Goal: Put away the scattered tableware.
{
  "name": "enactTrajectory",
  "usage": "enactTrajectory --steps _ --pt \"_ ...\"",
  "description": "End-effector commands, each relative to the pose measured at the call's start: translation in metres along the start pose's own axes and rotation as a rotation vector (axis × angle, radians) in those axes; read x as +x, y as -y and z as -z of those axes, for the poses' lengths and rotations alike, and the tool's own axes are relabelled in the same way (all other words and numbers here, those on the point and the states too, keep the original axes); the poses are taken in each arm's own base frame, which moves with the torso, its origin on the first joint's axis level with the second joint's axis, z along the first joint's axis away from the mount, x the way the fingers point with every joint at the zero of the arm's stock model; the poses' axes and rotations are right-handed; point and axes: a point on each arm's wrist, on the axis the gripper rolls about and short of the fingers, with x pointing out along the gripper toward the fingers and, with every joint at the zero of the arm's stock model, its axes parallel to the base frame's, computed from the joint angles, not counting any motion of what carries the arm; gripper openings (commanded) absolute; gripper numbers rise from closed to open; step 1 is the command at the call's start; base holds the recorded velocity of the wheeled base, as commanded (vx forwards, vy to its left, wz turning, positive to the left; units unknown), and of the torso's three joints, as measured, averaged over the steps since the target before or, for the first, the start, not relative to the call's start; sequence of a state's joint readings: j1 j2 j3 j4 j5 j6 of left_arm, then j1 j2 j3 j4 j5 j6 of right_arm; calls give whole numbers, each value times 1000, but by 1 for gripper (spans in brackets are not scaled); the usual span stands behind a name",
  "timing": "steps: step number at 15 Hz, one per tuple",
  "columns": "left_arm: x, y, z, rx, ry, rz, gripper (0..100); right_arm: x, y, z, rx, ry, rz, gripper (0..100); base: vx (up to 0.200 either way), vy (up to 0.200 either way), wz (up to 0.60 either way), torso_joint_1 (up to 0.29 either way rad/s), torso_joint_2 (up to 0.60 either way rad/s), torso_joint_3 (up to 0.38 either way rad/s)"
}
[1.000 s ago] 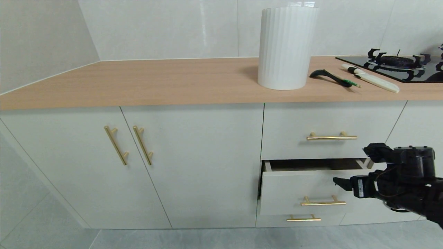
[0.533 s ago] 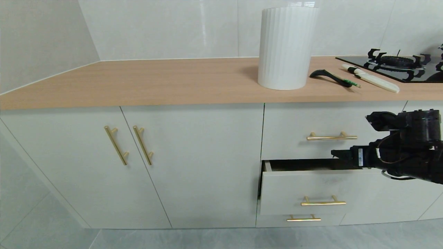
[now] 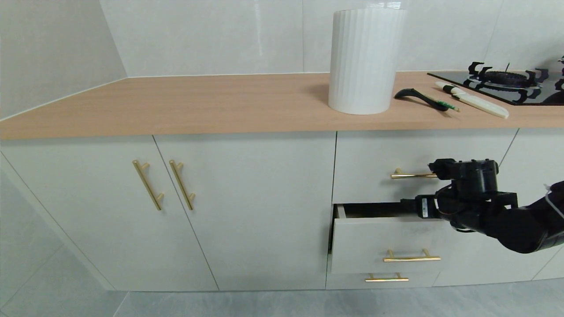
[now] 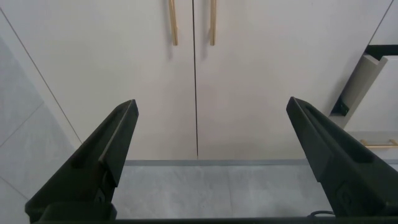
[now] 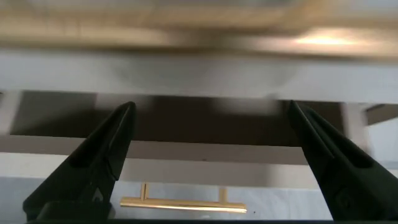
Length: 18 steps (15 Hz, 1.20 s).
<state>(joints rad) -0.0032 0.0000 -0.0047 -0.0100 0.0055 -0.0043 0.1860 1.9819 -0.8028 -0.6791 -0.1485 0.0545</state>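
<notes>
Opening step: drawer (image 3: 379, 240) part-open, prob too narrow yet.
R gripper (image 5: 210, 118): apart, empty, at drawer gap.
L gripper (image 4: 211, 115): apart, empty.
Tableware: spoon (image 3: 416, 96), knife (image 3: 473, 105) on counter (image 3: 198, 105).
Next: widen drawer, then fetch spoon.

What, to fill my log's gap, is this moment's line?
right gripper: open, at ajar drawer | left gripper: open, facing cabinet doors

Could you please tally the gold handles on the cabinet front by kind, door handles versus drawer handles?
Door handles: 2
Drawer handles: 3
Total: 5
</notes>
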Motion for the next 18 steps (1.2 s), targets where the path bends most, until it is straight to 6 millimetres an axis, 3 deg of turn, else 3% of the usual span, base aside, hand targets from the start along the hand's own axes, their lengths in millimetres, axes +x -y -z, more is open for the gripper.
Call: enactTrajectory --steps 1,8,18 --pt "0 0 0 0 -1 -1 100 13 -8 16 -16 -52 -4 100 0 0 0 0 0 0" --pt "0 0 0 0 -1 -1 100 7 -9 17 -19 -94 12 100 0 0 0 0 0 0" --pt "0 0 0 0 -1 -1 100 -33 -3 18 -62 -316 0 100 0 0 0 0 0 0"
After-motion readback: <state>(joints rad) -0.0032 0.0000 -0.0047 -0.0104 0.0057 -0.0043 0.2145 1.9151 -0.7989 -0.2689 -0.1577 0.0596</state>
